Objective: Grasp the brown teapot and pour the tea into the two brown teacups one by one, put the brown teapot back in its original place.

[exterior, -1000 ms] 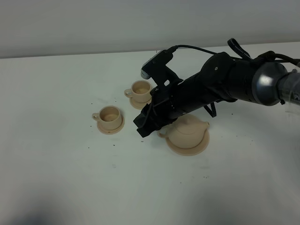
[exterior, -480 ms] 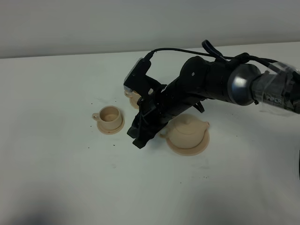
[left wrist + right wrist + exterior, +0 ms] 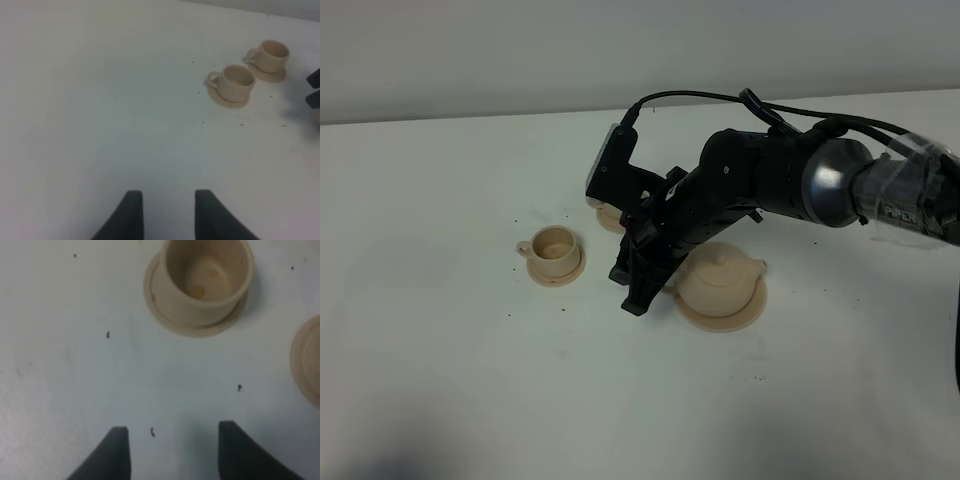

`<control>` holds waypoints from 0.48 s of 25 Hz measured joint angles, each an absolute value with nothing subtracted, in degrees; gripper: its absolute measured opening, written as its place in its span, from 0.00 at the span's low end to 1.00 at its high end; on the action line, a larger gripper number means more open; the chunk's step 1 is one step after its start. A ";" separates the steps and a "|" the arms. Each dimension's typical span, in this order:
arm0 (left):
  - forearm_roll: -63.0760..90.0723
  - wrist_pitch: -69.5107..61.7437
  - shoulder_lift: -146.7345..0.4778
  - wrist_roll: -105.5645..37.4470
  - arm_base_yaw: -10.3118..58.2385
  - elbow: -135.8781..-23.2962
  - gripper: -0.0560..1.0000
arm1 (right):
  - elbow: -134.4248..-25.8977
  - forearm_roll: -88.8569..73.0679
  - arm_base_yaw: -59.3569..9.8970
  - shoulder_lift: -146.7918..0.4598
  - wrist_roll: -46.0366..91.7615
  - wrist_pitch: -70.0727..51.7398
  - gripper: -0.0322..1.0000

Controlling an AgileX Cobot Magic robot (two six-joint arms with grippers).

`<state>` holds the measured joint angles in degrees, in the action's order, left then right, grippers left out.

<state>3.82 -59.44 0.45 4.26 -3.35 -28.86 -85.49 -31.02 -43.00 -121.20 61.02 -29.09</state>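
Note:
The brown teapot (image 3: 720, 278) stands upright on its wide flat saucer (image 3: 740, 318), the original place. My right gripper (image 3: 626, 290) points down at the table just left of the teapot, open and holding nothing. One brown teacup (image 3: 555, 243) sits on its small saucer further left. The other teacup (image 3: 608, 214) is mostly hidden behind my right wrist. The right wrist view shows a teacup (image 3: 207, 275) beyond the open right gripper (image 3: 172, 440), and the rim of the other teacup's saucer (image 3: 307, 360). In the left wrist view both teacups (image 3: 239, 82) (image 3: 272, 55) lie far ahead of the open left gripper (image 3: 167, 210).
The white table (image 3: 470, 350) carries a few small dark specks (image 3: 108, 334) around the cups. My right arm and its cable (image 3: 800, 180) stretch over the table from the right, above the teapot. A pale wall (image 3: 470, 50) runs along the far edge.
My right gripper has opened wider, and its wrist has swung and lowered beside the teapot. The teapot stays on its saucer. The cups have not moved.

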 joint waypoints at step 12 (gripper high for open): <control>3.82 -59.44 0.45 4.26 -3.35 -28.86 0.31 | -85.49 -23.10 -43.00 -121.26 59.58 -34.18 0.43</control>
